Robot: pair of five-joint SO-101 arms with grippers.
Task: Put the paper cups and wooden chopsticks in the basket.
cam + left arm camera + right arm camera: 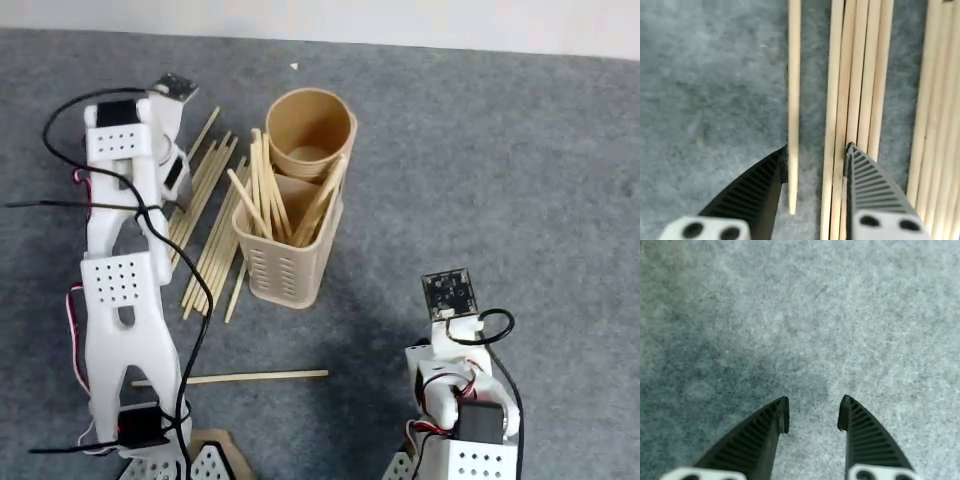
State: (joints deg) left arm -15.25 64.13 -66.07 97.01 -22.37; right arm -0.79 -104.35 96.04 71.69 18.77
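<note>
The basket [285,265] stood on the grey tabletop [520,180] with the paper cups [310,130] nested in its far end. A bunch of chopsticks [262,195] leaned in beside them. More loose chopsticks [205,220] lay fanned just beside the basket, on the left arm's side, and a single chopstick [240,377] lay apart in front of it. The left hand [815,155] hung low over that fan, its jaws parted around a few sticks and closed on none. The right hand [812,412], off on the basket's other side, was parted too, over bare tabletop, holding nothing.
</note>
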